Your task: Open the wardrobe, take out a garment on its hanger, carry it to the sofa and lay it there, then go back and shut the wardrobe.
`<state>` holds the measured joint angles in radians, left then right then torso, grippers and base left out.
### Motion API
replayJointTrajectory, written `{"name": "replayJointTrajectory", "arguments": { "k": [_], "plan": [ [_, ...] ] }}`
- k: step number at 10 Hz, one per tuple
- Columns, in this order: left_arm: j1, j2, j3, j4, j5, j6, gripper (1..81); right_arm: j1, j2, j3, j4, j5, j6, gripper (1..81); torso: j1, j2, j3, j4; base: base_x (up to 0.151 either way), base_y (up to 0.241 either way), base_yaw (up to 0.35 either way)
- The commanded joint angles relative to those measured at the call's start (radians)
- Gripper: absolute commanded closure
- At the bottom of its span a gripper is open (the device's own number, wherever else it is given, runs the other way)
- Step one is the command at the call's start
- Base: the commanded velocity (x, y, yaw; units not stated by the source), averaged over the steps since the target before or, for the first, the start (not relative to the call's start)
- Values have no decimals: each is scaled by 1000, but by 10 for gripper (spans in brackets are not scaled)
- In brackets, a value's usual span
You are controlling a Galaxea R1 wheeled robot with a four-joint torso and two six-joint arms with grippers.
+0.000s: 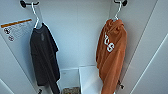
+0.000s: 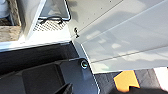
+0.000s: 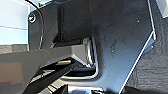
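Hanging garment [image 1: 111, 52] on hanger [image 1: 117, 11], wardrobe [image 1: 82, 32] open

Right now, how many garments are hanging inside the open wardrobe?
2. A dark grey-black T-shirt hangs on a white hanger at the left; a burnt-orange fleece hooded top with white letters hangs on a thin white hanger at the right. More could hang beyond the head view's edges.

Inside the wardrobe [image 1: 82, 32]: garment [image 1: 111, 55] on its hanger [image 1: 117, 11] right, T-shirt [image 1: 43, 55] left, well apart.
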<state>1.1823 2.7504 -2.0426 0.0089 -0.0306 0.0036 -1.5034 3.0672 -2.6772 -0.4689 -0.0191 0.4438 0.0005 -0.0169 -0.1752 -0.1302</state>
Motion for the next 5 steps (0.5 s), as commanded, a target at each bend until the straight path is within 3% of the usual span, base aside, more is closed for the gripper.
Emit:
{"name": "replayJointTrajectory", "arguments": {
  "k": [1, 5],
  "plan": [
    [-200, -167, 71, -10, 14, 12, 10, 30, 7, 10, -4, -53, 3, 10, 0, 0, 0, 0, 0, 0, 0],
    [-356, -233, 286, -20, 29, 9, 10, 30, 7, 10, 0, -48, 3, 10, 0, 0, 0, -1, 0, 0, 0]
  ]
}}
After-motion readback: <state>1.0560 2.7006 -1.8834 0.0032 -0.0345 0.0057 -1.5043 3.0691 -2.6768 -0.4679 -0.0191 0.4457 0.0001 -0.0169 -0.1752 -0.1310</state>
